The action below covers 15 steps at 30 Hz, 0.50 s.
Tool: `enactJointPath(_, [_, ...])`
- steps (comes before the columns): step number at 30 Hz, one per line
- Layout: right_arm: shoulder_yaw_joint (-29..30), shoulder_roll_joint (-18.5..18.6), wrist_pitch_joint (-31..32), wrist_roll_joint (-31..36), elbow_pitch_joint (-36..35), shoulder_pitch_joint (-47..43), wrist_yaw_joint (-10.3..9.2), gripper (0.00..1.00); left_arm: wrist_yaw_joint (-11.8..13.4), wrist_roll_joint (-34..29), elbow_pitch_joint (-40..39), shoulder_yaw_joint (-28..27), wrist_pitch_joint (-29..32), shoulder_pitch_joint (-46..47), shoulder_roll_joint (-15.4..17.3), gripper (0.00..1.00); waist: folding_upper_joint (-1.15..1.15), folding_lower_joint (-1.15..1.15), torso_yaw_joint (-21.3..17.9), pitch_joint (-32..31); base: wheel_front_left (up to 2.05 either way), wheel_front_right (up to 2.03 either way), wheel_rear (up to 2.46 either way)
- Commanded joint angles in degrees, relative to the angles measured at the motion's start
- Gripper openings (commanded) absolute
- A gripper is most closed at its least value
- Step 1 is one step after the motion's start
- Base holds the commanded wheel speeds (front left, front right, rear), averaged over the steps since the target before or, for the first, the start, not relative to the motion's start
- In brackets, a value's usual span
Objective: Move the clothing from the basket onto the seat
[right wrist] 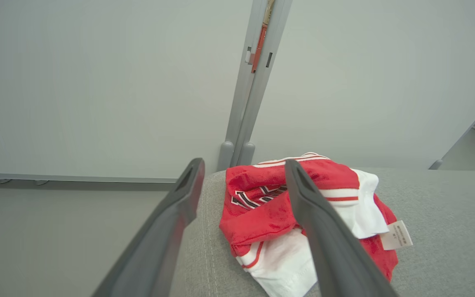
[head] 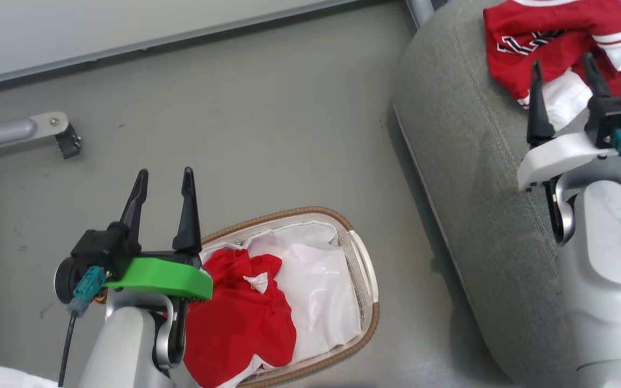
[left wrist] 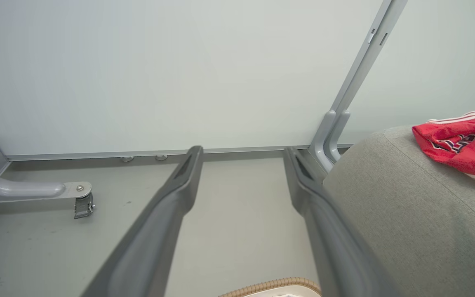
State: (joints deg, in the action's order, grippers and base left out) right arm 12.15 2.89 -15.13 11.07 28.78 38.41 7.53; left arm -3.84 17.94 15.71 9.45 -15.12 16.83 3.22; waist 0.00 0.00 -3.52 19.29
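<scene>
I have my left pincer point(head: 164, 173) spread open and empty over the floor point(head: 267, 118), just beside the basket point(head: 373, 318). A red garment point(head: 240, 318) lies inside it on the white liner point(head: 321, 280). My right pincer point(head: 561, 60) gapes empty above the seat point(head: 467, 161), where the red jersey point(head: 547, 37) lies crumpled.

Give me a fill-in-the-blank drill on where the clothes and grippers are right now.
1. The red jersey with navy lettering lies on the grey ____.
2. Another red garment lies inside the oval ____ on the floor.
3. The left gripper and the right gripper both hold nothing, and their fingers are ____.

Missing words: seat; basket; open.
</scene>
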Motion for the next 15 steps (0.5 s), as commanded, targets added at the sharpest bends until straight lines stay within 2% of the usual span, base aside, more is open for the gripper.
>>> enactJointPath(1, [-0.85,0.25,-0.04,-0.96,-0.09,-2.03,-0.08,1.0,0.16,0.31,0.26,-0.65,-0.04,-1.86,-0.11,1.0,0.0,0.0,4.85,-5.79,0.0,0.0,0.0])
enactJointPath(7, [-9.11,0.2,-0.04,-8.92,-1.66,-9.22,-0.08,1.0,-0.16,0.61,0.57,-3.49,-0.03,-6.95,-0.3,1.0,0.0,0.0,7.84,-10.27,0.0,0.0,0.0])
enactJointPath(15, [-16.54,0.12,-0.04,-16.52,-5.49,-21.57,-0.08,1.0,0.67,1.42,0.0,-5.89,-0.04,-15.29,-0.32,1.0,0.0,0.0,8.89,-15.62,0.0,0.0,0.0])
